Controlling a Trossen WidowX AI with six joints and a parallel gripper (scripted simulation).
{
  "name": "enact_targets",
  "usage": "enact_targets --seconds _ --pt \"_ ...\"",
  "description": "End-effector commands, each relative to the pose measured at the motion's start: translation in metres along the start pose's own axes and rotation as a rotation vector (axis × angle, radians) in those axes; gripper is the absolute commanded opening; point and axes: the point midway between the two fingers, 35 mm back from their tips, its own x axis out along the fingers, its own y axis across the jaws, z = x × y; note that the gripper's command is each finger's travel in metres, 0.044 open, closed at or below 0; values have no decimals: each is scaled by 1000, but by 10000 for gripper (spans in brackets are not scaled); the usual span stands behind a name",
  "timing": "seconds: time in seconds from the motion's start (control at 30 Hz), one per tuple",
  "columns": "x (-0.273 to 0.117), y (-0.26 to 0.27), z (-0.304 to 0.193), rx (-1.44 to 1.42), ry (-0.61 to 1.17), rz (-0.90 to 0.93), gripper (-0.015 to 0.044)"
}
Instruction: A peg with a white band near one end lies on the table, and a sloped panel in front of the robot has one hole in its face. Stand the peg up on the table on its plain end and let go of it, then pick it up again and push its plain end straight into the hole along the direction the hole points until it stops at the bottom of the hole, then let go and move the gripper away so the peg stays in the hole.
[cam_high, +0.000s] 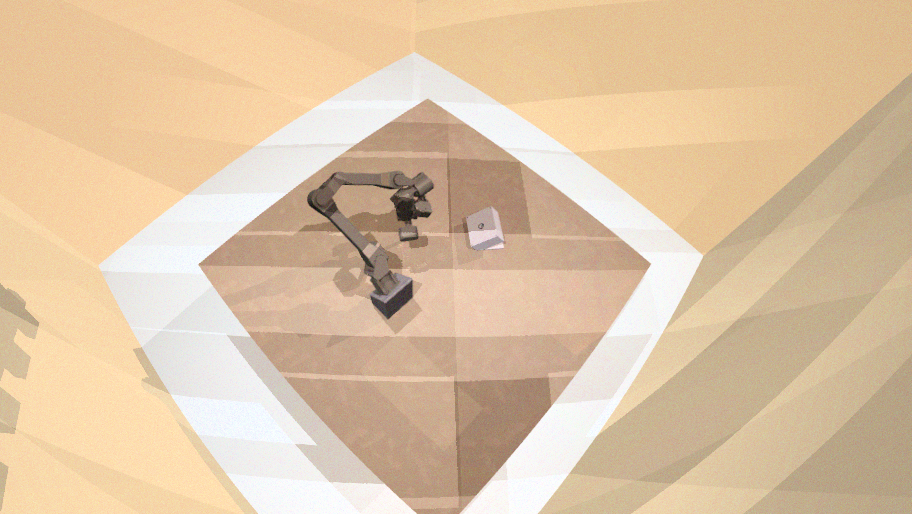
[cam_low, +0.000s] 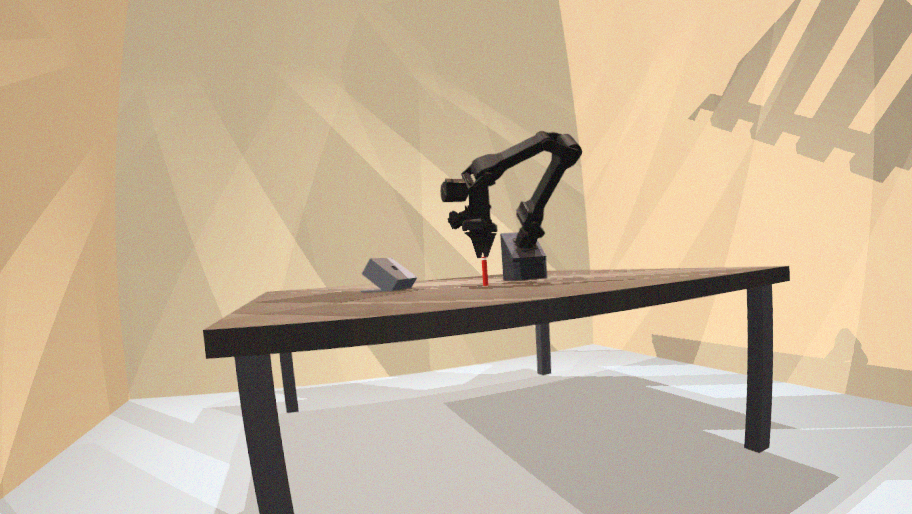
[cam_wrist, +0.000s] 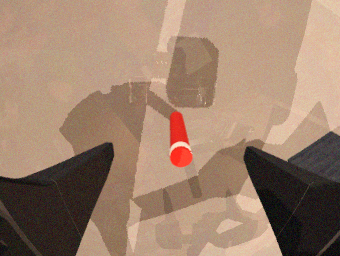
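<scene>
A red peg (cam_low: 484, 272) (cam_wrist: 178, 131) stands upright on the table, its white-banded end up. In the wrist view the banded end faces the camera, between the two fingers but ahead of them. My gripper (cam_low: 482, 256) (cam_wrist: 179, 151) points down over the peg with its fingertips at about the height of the peg's top. It is open and holds nothing. In the top view the gripper hides the peg. The sloped panel (cam_high: 484, 221) (cam_low: 381, 274) is a light grey block with one dark hole (cam_high: 480, 226) (cam_low: 395, 268) in its tilted face. The hole is empty.
The arm's dark base block (cam_high: 391, 296) (cam_low: 526, 264) stands on the wooden table (cam_high: 510, 306) (cam_low: 319, 311), behind the peg in the exterior view. A corner of the block shows at the right edge of the wrist view. The panel stands to one side of the peg, apart from it.
</scene>
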Motion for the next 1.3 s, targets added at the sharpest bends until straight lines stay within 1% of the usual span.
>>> enact_targets --seconds 0.0,0.73,1.23,1.27 --pt "7 -1 0 7 4 2 440" --pt "40 0 -4 7 9 8 440" --pt "37 1 -3 0 5 6 46" --pt "37 1 -3 0 5 6 40"
